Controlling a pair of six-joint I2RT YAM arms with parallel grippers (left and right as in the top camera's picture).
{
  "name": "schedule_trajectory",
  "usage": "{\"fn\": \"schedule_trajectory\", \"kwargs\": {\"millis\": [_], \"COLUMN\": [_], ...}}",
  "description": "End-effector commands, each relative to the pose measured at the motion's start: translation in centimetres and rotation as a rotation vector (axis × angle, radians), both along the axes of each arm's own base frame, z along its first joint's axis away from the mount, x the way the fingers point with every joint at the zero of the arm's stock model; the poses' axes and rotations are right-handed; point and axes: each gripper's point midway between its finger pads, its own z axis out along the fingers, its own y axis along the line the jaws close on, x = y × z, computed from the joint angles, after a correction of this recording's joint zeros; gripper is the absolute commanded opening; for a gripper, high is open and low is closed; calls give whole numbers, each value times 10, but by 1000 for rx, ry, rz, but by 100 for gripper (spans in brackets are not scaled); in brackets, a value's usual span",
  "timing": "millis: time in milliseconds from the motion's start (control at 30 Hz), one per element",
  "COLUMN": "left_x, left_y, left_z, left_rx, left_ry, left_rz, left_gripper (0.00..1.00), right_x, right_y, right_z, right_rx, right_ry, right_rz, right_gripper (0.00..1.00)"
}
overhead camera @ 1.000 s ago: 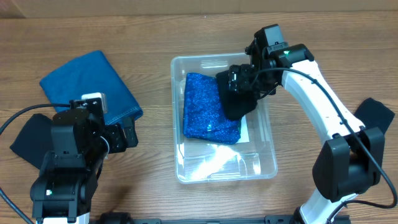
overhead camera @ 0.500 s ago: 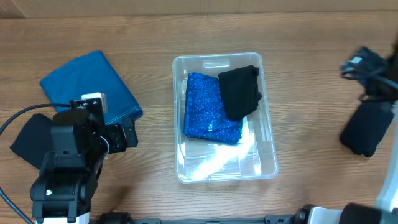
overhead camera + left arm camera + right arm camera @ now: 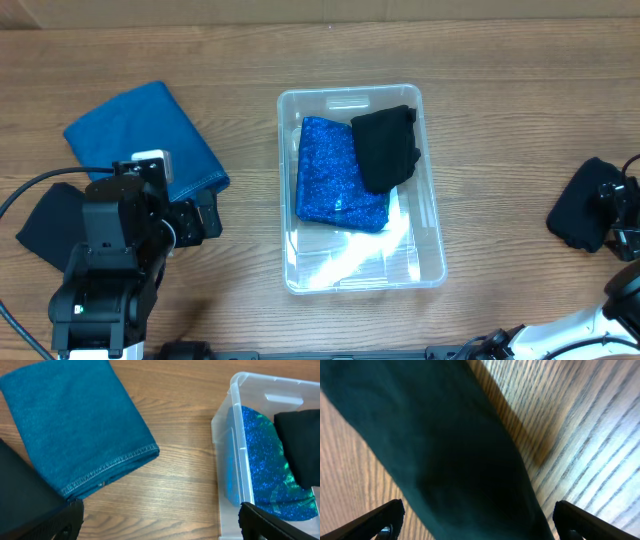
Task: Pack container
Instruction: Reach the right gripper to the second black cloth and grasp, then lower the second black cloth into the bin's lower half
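**Right arm off the bin, now over the next dark cloth**

- Nearest me, right side: the right gripper [image 3: 480,527] has swung away from the bin in the last second. It now hangs at the table's right edge over a loose dark cloth [image 3: 580,212]. In the wrist view the jaws are spread wide, one finger on either side of the fabric, not yet closed on it.
- Near left: the left gripper [image 3: 160,522] has not moved. Its jaws are spread and hold nothing. Another dark piece [image 3: 45,225] lies beside that arm.
- Mid-table: the container [image 3: 281,200] sits where it was, well apart from both grippers. The black cloth [image 3: 388,148] the right arm was holding over it now lies inside, overlapping the sparkly blue cloth [image 3: 330,175] at the far end. The near end of the bin is bare.
- Far left: the folded teal towel [image 3: 140,135] is still on the table.

My read is that one item has been dropped off and the next pick is being lined up. At least three cloths are still unpacked.
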Motion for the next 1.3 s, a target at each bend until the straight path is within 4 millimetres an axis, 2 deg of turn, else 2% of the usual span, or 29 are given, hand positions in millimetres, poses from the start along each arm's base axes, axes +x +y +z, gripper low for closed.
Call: {"fn": "schedule_trajectory", "kwargs": {"millis": [0, 67, 167, 200, 233, 400, 467, 567, 633, 667, 733, 767, 800, 833, 900, 933, 967, 1000, 1100, 1167, 1267], "left_x": [-1, -1, -1, -1, -1, -1, -1, -1, -1, -1, 0, 0, 0, 0, 0, 0, -1, -1, 0, -1, -1], "left_y": [-4, -4, -4, -4, -4, -4, -4, -4, -4, -4, -4, -4, -4, -4, -4, -4, -4, -4, -4, -4, -4], "left_z": [7, 7, 7, 7, 7, 7, 7, 7, 7, 7, 8, 7, 8, 8, 8, 7, 7, 7, 7, 7, 7], "left_rx": [1, 1, 1, 1, 1, 1, 1, 2, 1, 1, 4, 3, 4, 4, 4, 3, 3, 3, 3, 3, 4], "left_ry": [-12, -12, -12, -12, -13, -12, -12, -14, -14, -14, -16, -16, -16, -16, -16, -16, -14, -14, -16, -12, -13], "left_rz": [-28, -28, -28, -28, -28, -28, -28, -28, -28, -28, -26, -26, -26, -26, -26, -26, -26, -26, -26, -26, -26], "left_gripper": [100, 100, 100, 100, 100, 100, 100, 100, 100, 100, 100, 100, 100, 100, 100, 100, 100, 100, 100, 100, 100], "right_x": [-2, 8, 21, 22, 21, 24, 27, 51, 68, 80, 95, 102, 107, 109, 105, 97, 87, 73, 41, 14, -9], "right_y": [7, 18, 31, 34, 36, 40, 43, 56, 65, 75, 100, 123, 149, 190, 247, 280, 307, 336, 391, 410, 421], "right_z": [-28, -37, -36, -35, -34, -31, -28, -2, 32, 61, 108, 135, 160, 194, 226, 234, 234, 223, 206, 193, 183], "right_rx": [60, 115, 195, 210, 219, 247, 260, 325, 309, 281, 213, 181, 156, 126, 95, 70, 36, -21, -107, -227, -297], "right_ry": [28, -37, -122, -130, -129, -153, -177, -366, -479, -537, -586, -612, -637, -672, -700, -677, -642, -575, -507, -412, -341], "right_rz": [11, 70, 88, 88, 87, 86, 95, 181, 268, 328, 467, 567, 664, 806, 999, 1110, 1238, 1422, 1814, 2139, 2410], "right_gripper": [100, 100, 96, 86, 69, 20, 5, 4, 4, 4, 4, 4, 4, 4, 4, 4, 4, 4, 4, 4, 4]}}
